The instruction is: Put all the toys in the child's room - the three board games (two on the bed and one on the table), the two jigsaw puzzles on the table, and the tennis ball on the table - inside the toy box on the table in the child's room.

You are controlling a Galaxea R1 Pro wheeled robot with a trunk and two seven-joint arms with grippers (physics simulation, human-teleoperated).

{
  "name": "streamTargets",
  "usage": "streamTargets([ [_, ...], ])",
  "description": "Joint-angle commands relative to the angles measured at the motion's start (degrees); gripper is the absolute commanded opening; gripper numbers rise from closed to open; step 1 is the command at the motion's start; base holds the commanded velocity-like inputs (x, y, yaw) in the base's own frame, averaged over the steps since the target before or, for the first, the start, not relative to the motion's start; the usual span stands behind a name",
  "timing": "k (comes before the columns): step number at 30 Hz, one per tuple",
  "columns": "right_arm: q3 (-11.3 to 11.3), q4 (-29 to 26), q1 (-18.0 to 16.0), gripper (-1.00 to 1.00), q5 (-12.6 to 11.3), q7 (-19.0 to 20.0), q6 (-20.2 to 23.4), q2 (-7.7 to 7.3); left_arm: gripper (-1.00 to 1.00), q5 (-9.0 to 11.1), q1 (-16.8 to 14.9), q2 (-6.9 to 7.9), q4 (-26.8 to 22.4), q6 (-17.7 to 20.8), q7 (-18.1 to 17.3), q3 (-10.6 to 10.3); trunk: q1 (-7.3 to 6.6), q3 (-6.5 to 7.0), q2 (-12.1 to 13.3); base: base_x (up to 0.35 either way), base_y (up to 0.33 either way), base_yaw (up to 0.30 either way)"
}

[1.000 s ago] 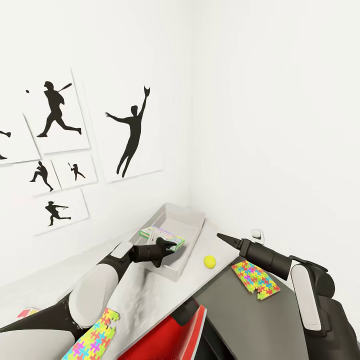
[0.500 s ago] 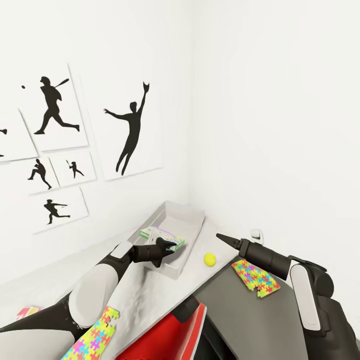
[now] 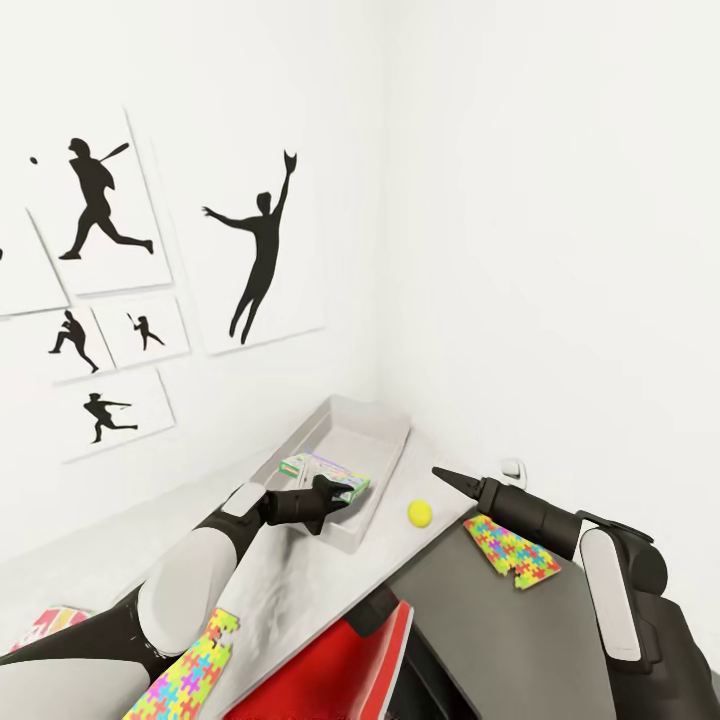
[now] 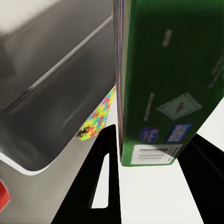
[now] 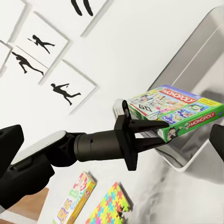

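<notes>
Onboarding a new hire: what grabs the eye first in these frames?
The left gripper holds a green-edged printed board game box over the shallow light grey toy box by the wall. A small yellow-green tennis ball and a multicoloured jigsaw slab lie nearby.

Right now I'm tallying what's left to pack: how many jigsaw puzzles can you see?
2. One jigsaw puzzle lies on the dark grey cabinet top beside the right arm; the other jigsaw puzzle lies on the pale table beneath the left arm, partly covered by it.
</notes>
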Motion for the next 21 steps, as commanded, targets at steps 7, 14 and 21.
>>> streamTargets([
  [7, -0.14, -0.01, -0.07, 1.00, 0.29, 0.41, 0.22, 0.03, -1.00, -0.51, -0.05, -0.03, -0.09, 0.21, -0.29, 0.41, 0.03, -0.79, -0.14, 0.000, 0.000, 0.000],
  [14, -0.16, -0.01, -0.07, 1.00, 0.29, 0.46, 0.22, 0.03, -1.00, -0.51, -0.05, 0.03, -0.15, 0.20, -0.29, 0.39, 0.03, -1.17, -0.14, 0.000, 0.000, 0.000],
  [21, -0.08, -0.01, -0.07, 1.00, 0.29, 0.52, 0.22, 0.03, -1.00, -0.51, -0.05, 0.05, -0.17, 0.16, -0.35, 0.34, 0.03, -1.20, -0.14, 0.000, 0.000, 0.000],
])
